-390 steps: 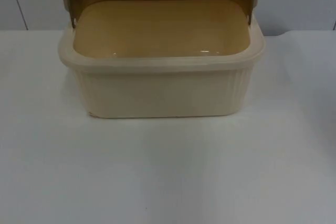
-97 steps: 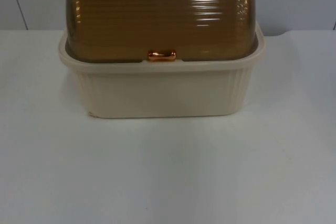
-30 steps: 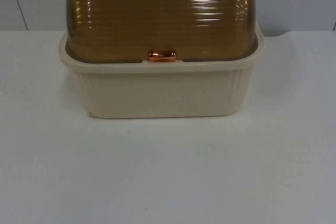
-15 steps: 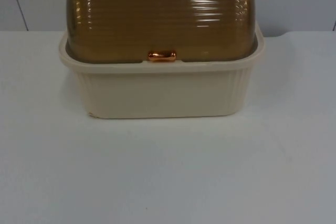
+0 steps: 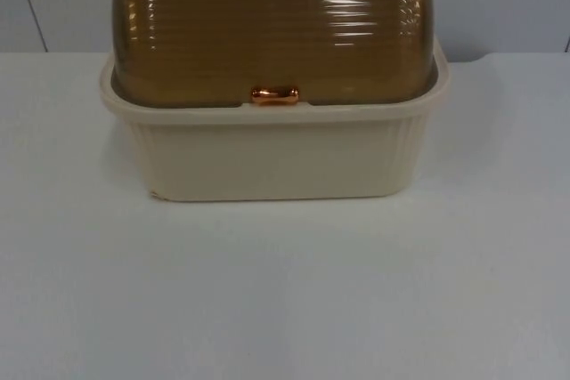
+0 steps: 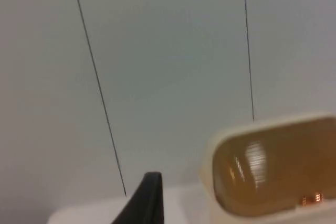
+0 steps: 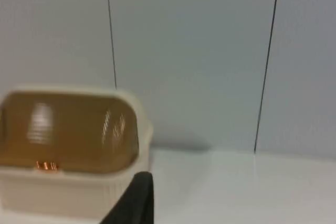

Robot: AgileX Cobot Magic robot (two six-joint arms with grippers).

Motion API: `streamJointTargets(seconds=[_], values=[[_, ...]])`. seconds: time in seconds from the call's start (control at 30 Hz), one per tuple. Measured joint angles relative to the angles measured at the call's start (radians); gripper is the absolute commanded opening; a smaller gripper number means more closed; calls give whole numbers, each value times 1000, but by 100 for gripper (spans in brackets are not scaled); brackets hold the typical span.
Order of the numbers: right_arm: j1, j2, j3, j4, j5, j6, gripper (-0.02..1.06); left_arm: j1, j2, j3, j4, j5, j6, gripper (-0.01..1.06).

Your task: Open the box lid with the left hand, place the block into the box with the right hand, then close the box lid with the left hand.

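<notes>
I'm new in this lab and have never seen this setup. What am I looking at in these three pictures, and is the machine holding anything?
It is a two-armed robot at a white table that ends at a grey partition wall. One picture comes from a fixed camera looking down onto the table. The other two come from cameras on the arms' wrists, looking along each gripper; the black shape in each is a fingertip.

On the table stands a cream box with a brown see-through lid, shut, and a copper-coloured handle at its front edge. Both wrist cameras see the box from off to its sides, so neither arm is at it. I see nothing held.
</notes>
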Motion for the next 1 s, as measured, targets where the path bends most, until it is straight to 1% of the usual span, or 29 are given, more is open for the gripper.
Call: streamJointTargets(seconds=[0.03, 0.07, 0.1, 0.17, 0.2, 0.23, 0.3, 0.37, 0.53, 0.57, 0.67, 0.73, 0.87, 1.0], values=[[0, -3, 27, -7, -3, -9, 104, 0, -9, 45, 2, -2, 0, 105], [0, -4, 61, -16, -24, -10, 104, -2, -11, 83, 6, -6, 0, 105], [0, -4, 87, -24, -59, -10, 104, -7, -11, 127, 6, -39, 0, 105], [0, -8, 110, -29, -93, -5, 104, -12, -11, 167, 6, -79, 0, 105], [0, -8, 110, -29, -93, -5, 104, -12, -11, 167, 6, -79, 0, 105], [0, -9, 131, -29, -101, -5, 104, -12, -11, 204, 6, -108, -5, 105], [0, -8, 168, -29, -90, -5, 104, -12, -11, 256, 2, -123, -24, 105], [0, -9, 186, -31, -84, -5, 104, -12, -11, 278, 0, -123, -31, 105], [0, -7, 296, -37, -82, -1, 104, -12, -9, 381, 20, -109, -87, 105], [0, -7, 296, -37, -82, -1, 104, -12, -9, 381, 20, -109, -87, 105], [0, -7, 372, -38, -64, 14, 104, -12, -9, 448, 57, -40, -109, 105], [0, -6, 409, -38, -52, 21, 104, -12, -9, 493, 66, -23, -114, 105], [0, -6, 439, -40, -50, 27, 104, -12, -9, 511, 70, -23, -114, 105], [0, -6, 442, -40, -50, 29, 104, -12, -9, 515, 77, -21, -114, 105]])
